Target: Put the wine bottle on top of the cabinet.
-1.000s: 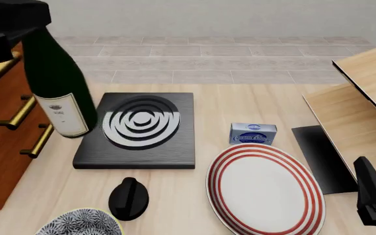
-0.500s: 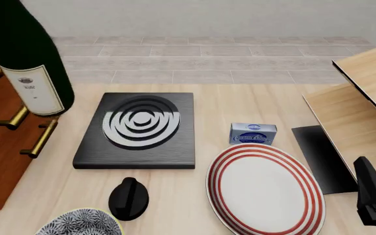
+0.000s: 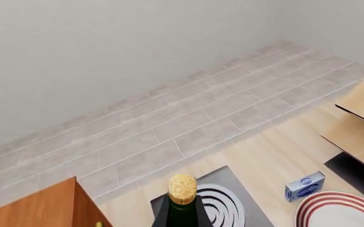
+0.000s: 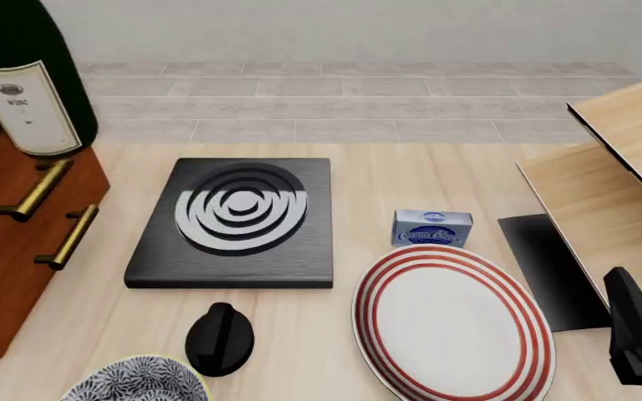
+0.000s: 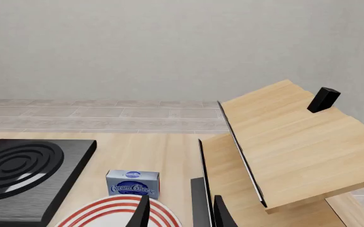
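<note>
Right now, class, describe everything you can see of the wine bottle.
The wine bottle is dark green, glassy-looking, with a white label printed with small dark text and an emblem. In the front view only its body shows, tilted, at the far left in front of the cabinet, base level with the top brass handle; its neck is cut off. The left wrist view shows its tan cork and neck. The left gripper's black fingers are visible on either side of its neck.
</note>
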Available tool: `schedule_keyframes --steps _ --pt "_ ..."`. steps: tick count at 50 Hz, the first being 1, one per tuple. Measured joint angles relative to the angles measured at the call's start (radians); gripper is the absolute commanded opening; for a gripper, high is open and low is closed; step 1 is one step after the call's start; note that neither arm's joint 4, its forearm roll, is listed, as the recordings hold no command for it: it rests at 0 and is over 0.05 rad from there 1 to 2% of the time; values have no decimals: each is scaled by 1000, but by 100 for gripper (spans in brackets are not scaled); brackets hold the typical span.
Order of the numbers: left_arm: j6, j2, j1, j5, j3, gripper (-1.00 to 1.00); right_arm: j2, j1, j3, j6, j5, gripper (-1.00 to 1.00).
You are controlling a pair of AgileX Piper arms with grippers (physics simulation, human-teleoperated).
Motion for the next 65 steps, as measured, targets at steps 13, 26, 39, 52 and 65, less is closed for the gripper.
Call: schedule_keyframes --steps 13,26,39,52,65 --pt "2 39 35 5 -52 -100 0 0 0 0 0 100" --pt "2 55 67 6 -82 -100 0 0 0 0 0 100" --pt "5 79 119 23 -140 -100 0 0 0 0 0 100" --pt "12 118 175 37 -207 -100 0 0 0 0 0 100" --pt "13 154 227 37 -256 -100 0 0 0 0 0 100"
